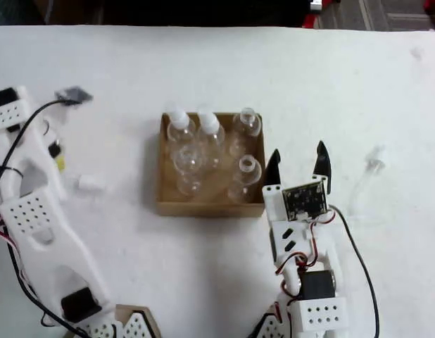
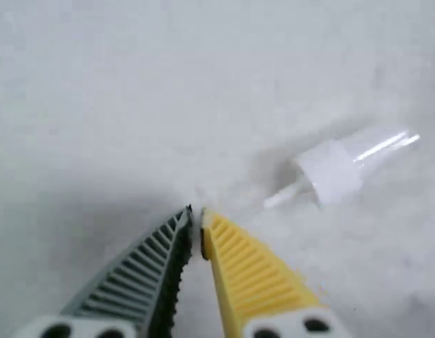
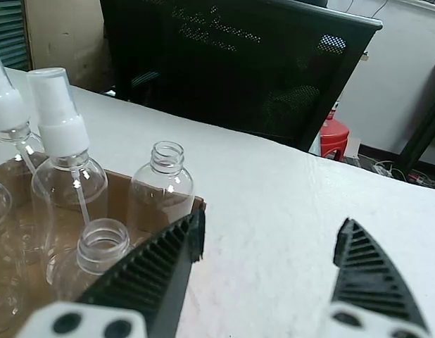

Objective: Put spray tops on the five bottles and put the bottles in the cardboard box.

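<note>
The cardboard box [image 1: 163,204] stands mid-table with five clear bottles upright in it. Two at the far left carry white spray tops [image 1: 181,121] [image 1: 209,122]; the other three bottles [image 1: 246,124] [image 1: 248,172] [image 1: 188,163] have bare necks. My right gripper [image 1: 298,162] is open just beside the box's right wall, nothing between its black fingers; in its wrist view [image 3: 270,229] two capped bottles [image 3: 59,141] and open bottles [image 3: 161,186] [image 3: 101,250] show. My left gripper [image 2: 196,215] is shut and empty, its tips on the table close to a loose spray top [image 2: 330,169] [image 1: 91,184].
Another loose spray top [image 1: 373,166] lies on the white table right of the right gripper. The left arm [image 1: 34,211] stretches along the table's left side. A dark chair [image 3: 238,63] stands beyond the far table edge.
</note>
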Available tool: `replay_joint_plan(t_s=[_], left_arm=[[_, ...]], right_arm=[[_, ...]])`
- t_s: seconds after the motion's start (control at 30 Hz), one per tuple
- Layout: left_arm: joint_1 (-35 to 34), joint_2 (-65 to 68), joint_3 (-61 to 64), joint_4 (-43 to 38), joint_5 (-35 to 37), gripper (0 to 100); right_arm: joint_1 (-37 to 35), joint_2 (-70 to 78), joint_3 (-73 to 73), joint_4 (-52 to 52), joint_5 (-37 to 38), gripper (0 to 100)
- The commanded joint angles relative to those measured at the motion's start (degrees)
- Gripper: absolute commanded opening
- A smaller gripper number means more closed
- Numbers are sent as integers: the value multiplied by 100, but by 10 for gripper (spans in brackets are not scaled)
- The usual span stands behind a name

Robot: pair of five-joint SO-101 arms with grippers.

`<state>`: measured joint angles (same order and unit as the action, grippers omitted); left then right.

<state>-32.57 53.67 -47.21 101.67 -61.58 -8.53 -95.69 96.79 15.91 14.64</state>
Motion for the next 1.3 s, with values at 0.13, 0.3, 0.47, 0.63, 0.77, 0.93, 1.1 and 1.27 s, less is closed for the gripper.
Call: replay_joint_plan(t_s=[0.13, 0.3, 0.47, 0.63, 0.77, 0.93, 1.1, 1.27], left_arm=[[-22, -2062, 2426, 18, -1196, 20], [215, -3723, 3077, -360, -589, 20], [734, -4629, 3622, -378, -114, 22], [1341, -4954, 4651, -624, -721, 140], [1446, -4980, 5222, -1231, -1116, 189], [1314, -4971, 5873, -1952, -1811, 190], [1147, -4963, 6470, -3130, -1969, 192], [1156, -4963, 6796, -3270, -2374, 193]], right_arm=[[-31, 13, 35, 40, 79, 269], [-31, 13, 35, 40, 79, 269], [-31, 13, 35, 40, 79, 269], [-31, 13, 35, 40, 79, 269], [-31, 13, 35, 40, 79, 269], [-22, 13, 35, 40, 79, 269], [-22, 13, 35, 4, 79, 269], [-22, 13, 35, -4, 79, 269]])
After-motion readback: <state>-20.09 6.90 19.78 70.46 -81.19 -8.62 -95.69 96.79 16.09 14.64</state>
